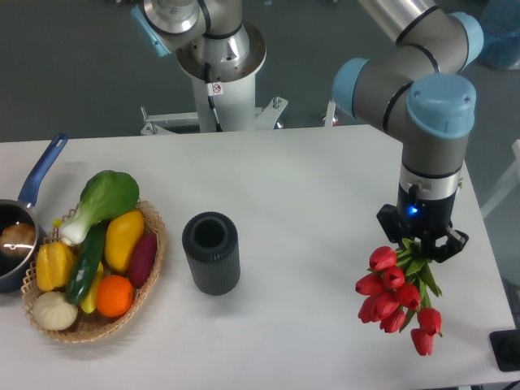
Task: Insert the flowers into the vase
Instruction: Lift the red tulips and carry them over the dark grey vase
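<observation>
flowers [396, 296] hang heads down in the clenched end effector [422, 250] near the surface's right edge. next, carry them left to the vase [211, 252] and turn stems down.

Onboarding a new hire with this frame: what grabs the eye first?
First the red tulips, hanging buds-down from the gripper near the table's right edge, its jaws shut on the stems. Next the dark ribbed vase, upright and empty-mouthed at mid-table. Then the wicker basket of bright vegetables at left, with a blue-handled saucepan beside it.
</observation>
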